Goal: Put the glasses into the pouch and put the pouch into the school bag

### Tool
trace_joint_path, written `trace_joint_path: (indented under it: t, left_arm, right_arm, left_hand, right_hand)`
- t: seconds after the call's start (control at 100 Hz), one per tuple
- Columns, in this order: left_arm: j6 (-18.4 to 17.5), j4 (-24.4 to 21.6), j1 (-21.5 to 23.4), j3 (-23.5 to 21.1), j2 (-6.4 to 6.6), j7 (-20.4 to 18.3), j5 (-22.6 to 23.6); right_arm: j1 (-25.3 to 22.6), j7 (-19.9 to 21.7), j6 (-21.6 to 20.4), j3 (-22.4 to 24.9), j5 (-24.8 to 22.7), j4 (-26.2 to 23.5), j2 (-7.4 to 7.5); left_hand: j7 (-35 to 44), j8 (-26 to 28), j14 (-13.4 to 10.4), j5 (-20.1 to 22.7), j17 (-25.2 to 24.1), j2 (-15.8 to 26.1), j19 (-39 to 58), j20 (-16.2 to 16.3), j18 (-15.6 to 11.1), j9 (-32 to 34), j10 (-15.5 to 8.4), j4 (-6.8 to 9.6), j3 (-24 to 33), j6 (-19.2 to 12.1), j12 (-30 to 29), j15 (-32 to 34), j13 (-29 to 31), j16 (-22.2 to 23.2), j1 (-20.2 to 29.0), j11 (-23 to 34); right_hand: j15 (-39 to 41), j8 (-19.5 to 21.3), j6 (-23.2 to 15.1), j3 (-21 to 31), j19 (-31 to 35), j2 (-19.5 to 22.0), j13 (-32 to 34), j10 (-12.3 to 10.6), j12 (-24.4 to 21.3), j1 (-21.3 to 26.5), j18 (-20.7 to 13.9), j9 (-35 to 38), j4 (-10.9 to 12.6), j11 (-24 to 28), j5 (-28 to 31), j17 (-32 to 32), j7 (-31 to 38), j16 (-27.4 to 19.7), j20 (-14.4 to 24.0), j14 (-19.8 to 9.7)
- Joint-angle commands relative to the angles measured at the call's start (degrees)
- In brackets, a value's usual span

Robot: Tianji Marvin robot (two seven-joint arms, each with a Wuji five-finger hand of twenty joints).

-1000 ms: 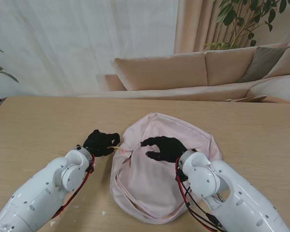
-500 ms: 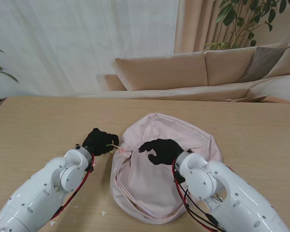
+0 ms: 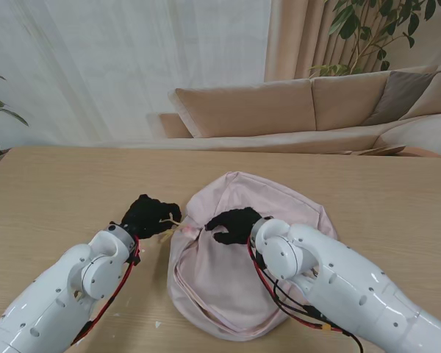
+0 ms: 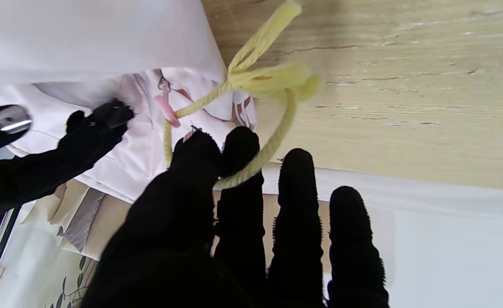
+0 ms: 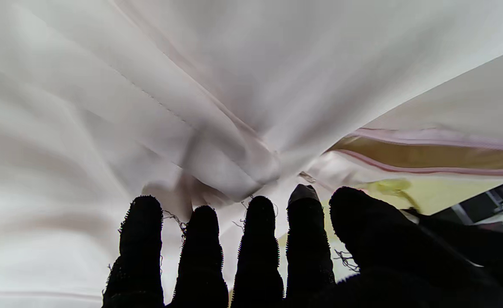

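Stand view: your right hand [image 3: 234,223] is sliding left across the school bag [image 3: 294,206], fingers loosely curled, while the left hand [image 3: 148,215] is pinching the yellow zipper cord [image 4: 251,81]; glasses and pouch aren't showing.

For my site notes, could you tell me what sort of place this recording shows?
Probably a living room or a lounge-style lab: a beige sofa stands behind the wooden table, with sheer curtains and a leafy houseplant.

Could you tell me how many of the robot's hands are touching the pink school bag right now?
1: the right hand rests on the school bag; the left hand, beside it, pinches only the yellow cord.
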Motion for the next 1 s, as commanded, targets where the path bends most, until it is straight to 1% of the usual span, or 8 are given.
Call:
trace_joint_path:
  t: [0.0,0.14,0.3,0.42,0.65,0.99]
  left_arm:
    - [-0.7,-1.5,1.1,-0.5,-0.01,-1.6,-0.2]
    - [-2.0,-4.0,3.3,-2.4,0.17,-3.1,-0.9]
    - [-4.3,-6.6,6.4,-5.1,0.27,-3.7,-1.4]
    - [-6.4,-9.0,8.9,-7.4,0.44,-5.0,-2.2]
    - [-9.9,-12.8,13.1,-11.5,0.67,-6.3,-2.1]
    - [-15.5,-17.1,19.6,-17.3,0.8,-7.4,-3.4]
  right_arm:
    - [0.8,0.9,0.2,-0.3,1.8,1.5,-0.64]
    - [4.1,1.1,2.4,-3.4,5.1,4.7,-1.23]
    - [7.4,0.9,4.9,-6.5,7.6,7.9,-2.11]
    - [9.5,0.4,6.8,-8.4,9.6,10.2,-2.95]
    - [12.4,-0.7,10.3,-10.3,12.9,13.5,-4.5]
    - [15.4,-1.4,13.7,-11.8,16.4,17.1,-6.31]
  left_hand:
    - [4.8,4.0,1.2,0.4,0.3,3.7,2.0,1.6,1.7,0.4,1.1,1.58,-2.0,-1.7,-1.1,1.9,1.7,1.9,3.9,3.8]
    - [5.4,5.8,1.4,-0.3,1.4,4.2,4.0,2.2,2.2,1.5,1.1,1.8,-3.1,-1.7,-0.7,4.0,3.5,2.9,4.6,6.5]
    - [5.2,6.0,1.6,-0.4,1.3,4.4,4.6,2.3,2.3,1.3,1.1,1.88,-3.4,-1.4,-1.0,4.2,3.4,3.0,4.8,6.6]
    - [5.2,6.1,1.7,-0.1,1.3,4.6,4.8,2.2,2.4,1.7,1.3,1.98,-3.7,-1.6,-1.4,4.4,3.7,3.1,4.8,6.7]
    - [5.1,7.8,1.5,-0.3,1.7,5.2,5.6,2.1,2.6,2.3,1.3,2.31,-4.9,-2.0,-1.9,6.2,4.6,4.0,5.3,9.4]
    - [4.7,8.6,1.6,0.0,1.5,5.3,5.6,2.0,2.7,2.3,1.3,2.51,-5.4,-2.1,-2.5,6.1,4.5,4.0,5.5,9.8]
  right_hand:
    - [-0.5,-0.4,-1.1,-2.6,-0.8,2.7,-0.3,-0.4,-0.5,-2.4,-0.3,-0.6,-0.2,-0.2,-1.4,-0.1,-1.4,-0.9,-0.4,-1.5]
    - [-0.7,-0.5,-0.9,-6.0,-0.8,4.5,0.1,-0.5,-0.7,-3.4,1.1,-0.2,-1.1,-0.6,-1.7,0.0,-2.3,-0.9,-0.3,0.0]
    - [-1.2,-0.7,-1.0,-7.9,-1.0,5.5,-0.5,-0.5,-1.2,-4.3,2.4,-0.5,-1.3,-1.7,-2.6,-0.3,-3.5,-0.8,-0.3,1.5]
    - [-1.2,-0.9,-0.6,-8.8,-0.8,6.1,-0.5,0.2,-1.3,-4.8,2.9,-1.4,-1.3,-2.2,-4.0,-0.1,-4.7,-0.7,-0.2,2.1]
    - [-1.1,-1.0,0.5,-9.2,-0.1,6.6,-0.5,0.7,-1.1,-5.0,4.4,-2.3,-0.9,-1.8,-5.4,0.4,-6.2,-0.3,0.2,3.5]
    - [-0.9,-1.2,1.6,-9.4,0.6,6.8,-0.5,1.4,-1.0,-5.6,5.6,-3.6,-0.6,-1.5,-6.9,0.8,-7.8,-0.1,0.4,4.7]
